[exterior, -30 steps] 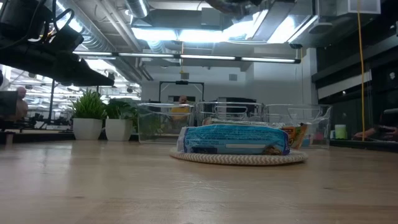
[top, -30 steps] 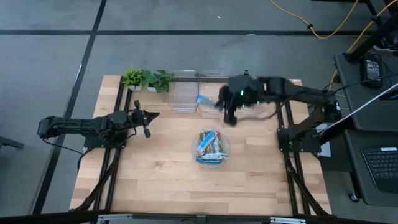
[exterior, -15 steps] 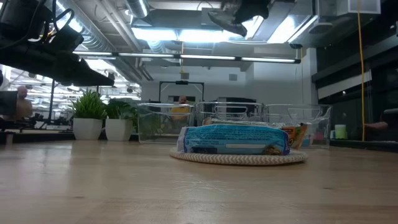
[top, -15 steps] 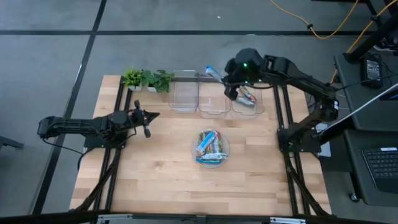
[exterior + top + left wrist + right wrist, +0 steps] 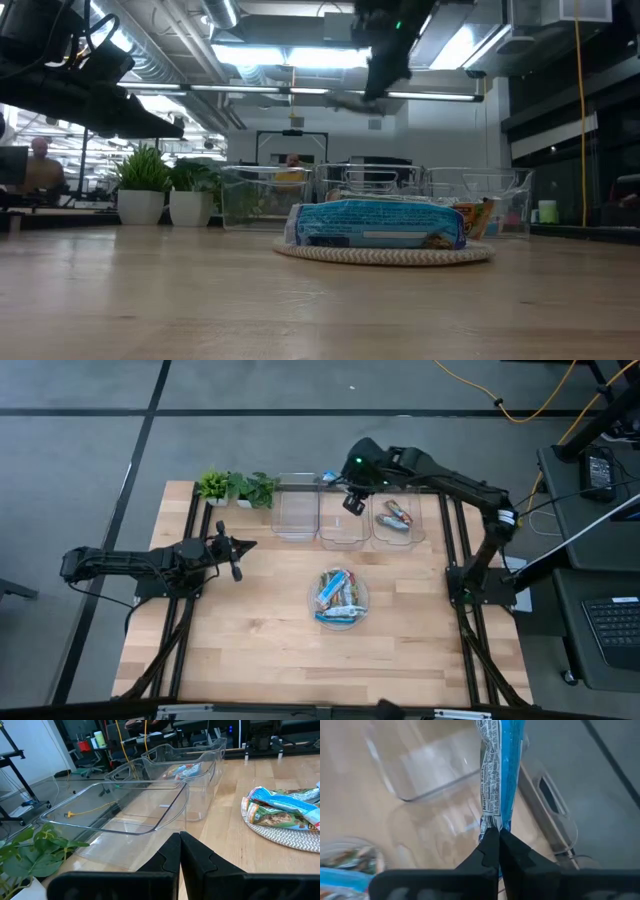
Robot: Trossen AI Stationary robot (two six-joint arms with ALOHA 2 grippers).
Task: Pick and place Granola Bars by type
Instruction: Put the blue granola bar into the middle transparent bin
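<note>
Status of my two arms follows. My right gripper (image 5: 340, 487) hangs high over the far edge of the tabletop (image 5: 260, 640), above the middle bin (image 5: 341, 520) of a row of three clear bins. Its fingers (image 5: 492, 851) are pressed together on one end of a blue and white granola bar (image 5: 499, 770), which hangs clear of every surface. From above, the held bar shows as a small blue tip just beside the gripper, near the rim shared by the middle bin and the left bin (image 5: 295, 518). In the level view the gripper (image 5: 378, 75) sits well above the bins, and the bar shows only as a blur beneath it.

My left gripper (image 5: 238, 550) waits above the left part of the tabletop, well apart from the bins and the plate. Its fingers (image 5: 172, 857) are pressed together with nothing between them.

The right bin (image 5: 398, 520) contains granola bars with red and pale blue-grey wrappers (image 5: 395, 515). The left bin shows no contents.

The remaining granola bars (image 5: 338, 595), mostly blue, lie piled on a round plate (image 5: 362, 603) near the middle of the tabletop. That plate is woven.

Two small potted plants (image 5: 238, 488) stand at the far left corner, just beside the left bin.
</note>
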